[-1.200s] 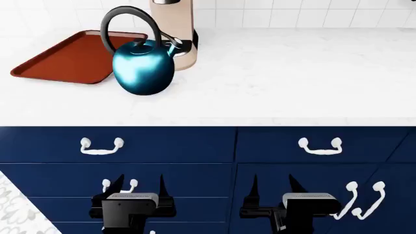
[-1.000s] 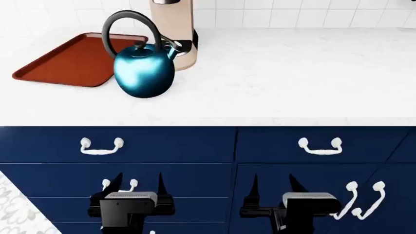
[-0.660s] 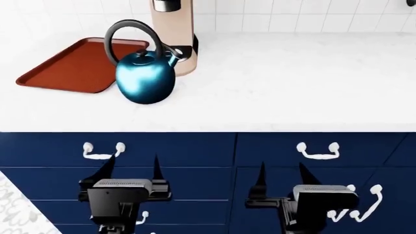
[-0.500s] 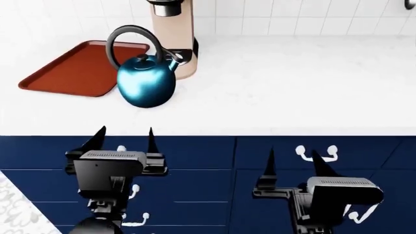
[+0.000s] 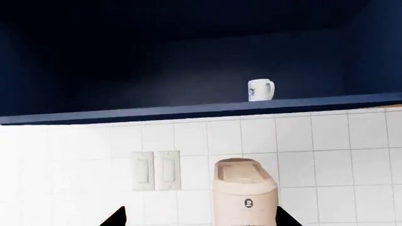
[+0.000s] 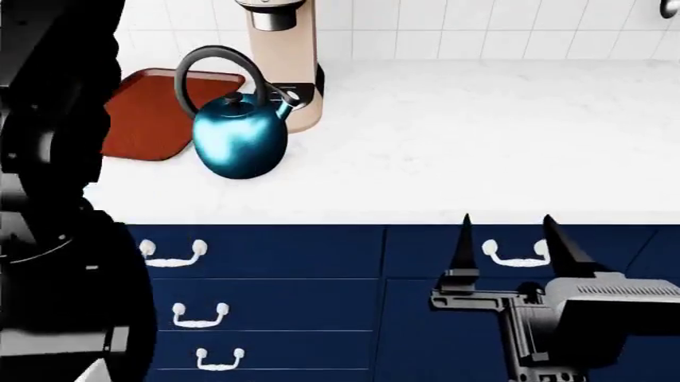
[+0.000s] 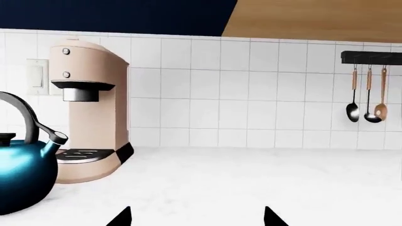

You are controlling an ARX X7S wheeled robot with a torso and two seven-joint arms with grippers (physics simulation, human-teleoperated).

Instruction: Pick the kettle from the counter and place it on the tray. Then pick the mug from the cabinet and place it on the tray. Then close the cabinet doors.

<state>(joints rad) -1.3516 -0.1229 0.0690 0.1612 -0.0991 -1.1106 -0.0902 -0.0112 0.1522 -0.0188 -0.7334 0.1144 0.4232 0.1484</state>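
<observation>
A: Where did you have the kettle (image 6: 240, 139) at that moment?

B: You had left it standing upright on the white marble tabletop (image 6: 478, 135), just in front of the beige coffee machine (image 6: 283, 60), its spout toward the machine's drip base. The reddish-brown tray (image 6: 149, 115) lay on the far side of the kettle from your right arm, partly hidden behind the dark bulk of your left arm (image 6: 53, 199). I could not tell whether kettle and tray touched.

A: And the mug?

B: Your left wrist camera showed the white mug (image 5: 260, 89) upright on the shelf of the open dark-blue cabinet (image 5: 188, 56), above the coffee machine. Two wall switches (image 5: 154, 170) sat on the tile beside the machine.

A: What about your tools?

B: Your right tool (image 6: 512, 243) hung in front of the navy drawers (image 6: 266, 286), below the tabletop edge and well apart from the kettle, with its two fingers spread and nothing between them. Of your left tool (image 5: 197, 220) only two dark fingertips showed at the frame's edge, set wide apart and holding nothing.

A: Anything else near the machine?

B: In your right wrist view, utensils hung from a black rail (image 7: 370, 57) on the tiled wall, far from the coffee machine.
</observation>
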